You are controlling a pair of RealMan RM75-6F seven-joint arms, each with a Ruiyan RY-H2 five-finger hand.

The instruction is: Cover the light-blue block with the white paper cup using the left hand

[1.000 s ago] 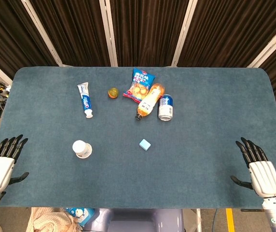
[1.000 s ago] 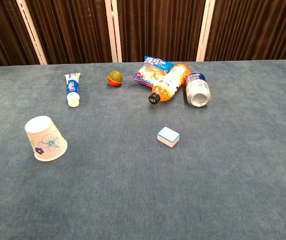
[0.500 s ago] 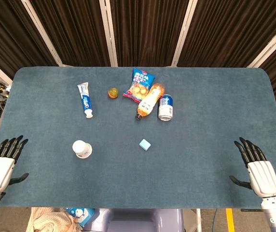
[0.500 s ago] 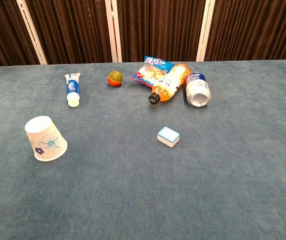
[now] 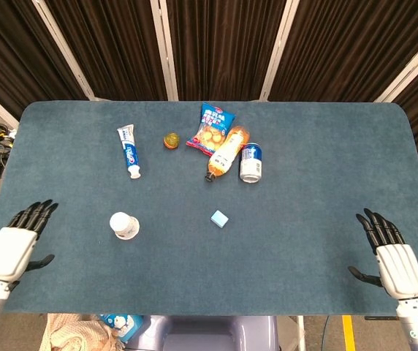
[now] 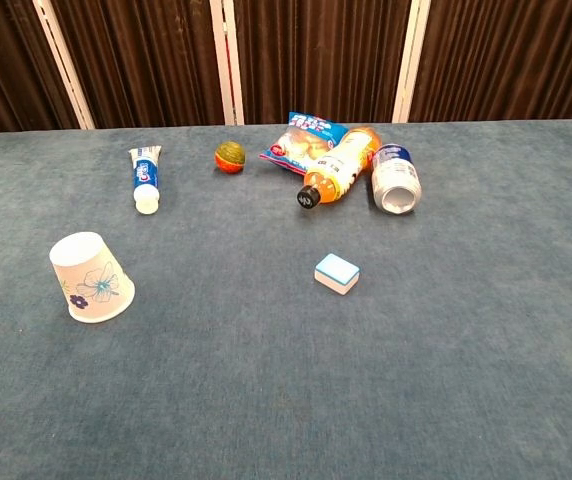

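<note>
The white paper cup [image 5: 124, 225] with a blue flower print stands upside down on the table's left part, also in the chest view [image 6: 90, 278]. The light-blue block [image 5: 219, 218] lies flat near the middle, well to the right of the cup [image 6: 337, 272]. My left hand [image 5: 17, 245] hovers at the front left edge, open, fingers spread, a good way left of the cup. My right hand [image 5: 390, 256] is open at the front right edge. Neither hand shows in the chest view.
At the back lie a toothpaste tube [image 5: 128, 151], a small orange-green ball [image 5: 171, 140], a snack bag [image 5: 212, 129], an orange drink bottle [image 5: 226, 152] and a can [image 5: 250, 161] on its side. Dark curtains hang behind the blue table [image 5: 326, 168].
My left hand has moved rightward and forward onto the table, towards the cup. The right hand has barely shifted. The objects stay put.
</note>
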